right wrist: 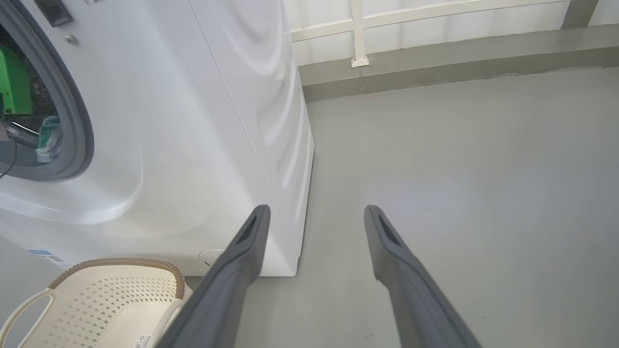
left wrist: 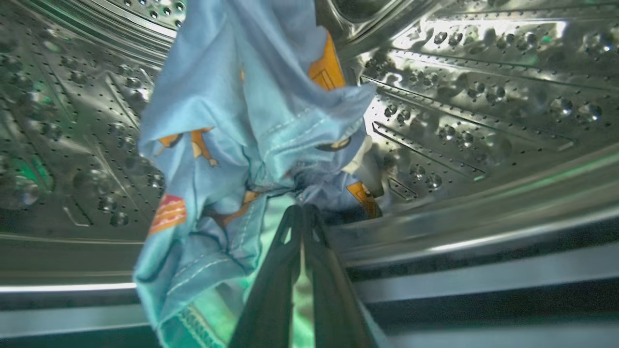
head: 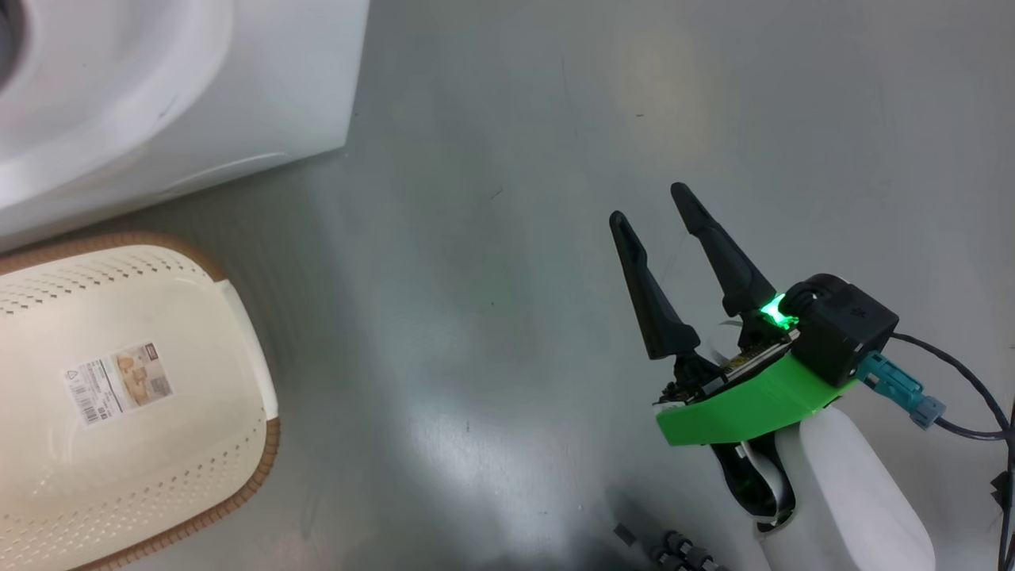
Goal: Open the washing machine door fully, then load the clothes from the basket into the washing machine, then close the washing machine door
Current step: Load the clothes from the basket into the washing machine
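Observation:
Inside the perforated steel drum [left wrist: 483,96], my left gripper [left wrist: 302,209] is shut on a light-blue garment with orange bear prints [left wrist: 251,111]; the cloth bunches around the fingertips and hangs in front of the drum wall. My right gripper [head: 646,204] [right wrist: 316,210] hovers open above the floor, right of the washing machine [head: 238,87] [right wrist: 203,121], nothing between its fingers. The cream basket [head: 238,492] [right wrist: 111,295] stands in front of the washer, its bare bottom and label sticker [head: 119,382] showing. The door is out of view.
The grey gasket [right wrist: 80,121] rings the opening, and my left arm's green wrist part [right wrist: 14,79] reaches through it. Grey floor [head: 507,277] spreads between the basket and the right arm. A wall with a pale frame [right wrist: 435,19] stands behind. Cables [head: 967,388] trail from the right wrist.

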{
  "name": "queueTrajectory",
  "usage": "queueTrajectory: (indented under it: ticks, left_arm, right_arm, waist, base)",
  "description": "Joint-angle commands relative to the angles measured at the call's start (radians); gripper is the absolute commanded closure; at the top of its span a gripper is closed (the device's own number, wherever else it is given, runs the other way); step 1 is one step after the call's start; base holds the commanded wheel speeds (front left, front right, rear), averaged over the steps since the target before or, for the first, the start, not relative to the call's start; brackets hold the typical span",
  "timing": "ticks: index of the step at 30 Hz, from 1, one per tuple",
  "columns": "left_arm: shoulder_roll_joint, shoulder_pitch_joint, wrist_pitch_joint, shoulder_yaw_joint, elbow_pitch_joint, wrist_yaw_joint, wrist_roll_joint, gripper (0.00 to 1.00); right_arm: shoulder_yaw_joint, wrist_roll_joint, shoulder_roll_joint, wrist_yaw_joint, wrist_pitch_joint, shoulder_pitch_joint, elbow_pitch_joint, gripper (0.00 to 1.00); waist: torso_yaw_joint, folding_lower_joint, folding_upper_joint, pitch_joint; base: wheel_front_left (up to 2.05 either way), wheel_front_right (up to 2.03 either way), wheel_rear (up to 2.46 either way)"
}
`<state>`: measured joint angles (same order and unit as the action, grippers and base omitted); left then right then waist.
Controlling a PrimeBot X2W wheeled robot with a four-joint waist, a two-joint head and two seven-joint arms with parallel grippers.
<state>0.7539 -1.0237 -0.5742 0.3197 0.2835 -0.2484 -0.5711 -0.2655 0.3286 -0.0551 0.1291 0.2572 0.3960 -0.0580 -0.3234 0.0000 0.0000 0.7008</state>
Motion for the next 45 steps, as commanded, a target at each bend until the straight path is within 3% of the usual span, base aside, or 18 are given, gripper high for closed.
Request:
queueTrajectory:
  ticks: [1,16,24,27,36,45]
  left_arm:
    - [0.065,-0.037,0.017,-0.044,-0.021,-0.013,0.022,1.00]
    - [0.101,-0.100,0.169,-0.113,0.059,-0.054,0.047,1.00]
    - [0.117,-0.195,0.321,-0.135,0.085,-0.062,0.092,1.00]
    - [0.099,-0.248,0.422,-0.170,0.115,-0.055,0.075,1.00]
    - [0.099,-0.329,0.538,-0.169,0.187,-0.032,0.095,1.00]
    - [0.079,-0.386,0.474,-0.138,0.313,0.025,0.065,1.00]
  right_arm:
    - [-0.024,0.022,0.005,0.002,0.005,-0.008,0.025,0.00]
    - [-0.061,0.049,0.005,0.002,0.005,-0.004,0.031,0.00]
    - [-0.078,0.062,0.005,0.002,0.005,0.007,0.031,0.00]
    - [-0.086,0.065,0.005,0.002,0.005,0.015,0.034,0.00]
    - [-0.089,0.065,0.005,0.002,0.005,0.023,0.036,0.00]
    - [-0.088,0.064,0.005,0.002,0.005,0.035,0.032,0.00]
  waist:
    - [-0.004,0.0000,0.0000,0.002]
    - [-0.077,0.0000,0.0000,0.045]
    - [-0.107,0.0000,0.0000,0.085]
    - [-0.116,0.0000,0.0000,0.103]
    - [-0.128,0.0000,0.0000,0.134]
    - [-0.122,0.0000,0.0000,0.149]
  base:
    - [0.00,0.00,0.00]
    - [0.00,0.00,0.00]
    - [0.00,0.00,0.00]
    - [0.00,0.00,0.00]
    - [0.00,0.00,0.00]
    - [0.00,0.00,0.00]
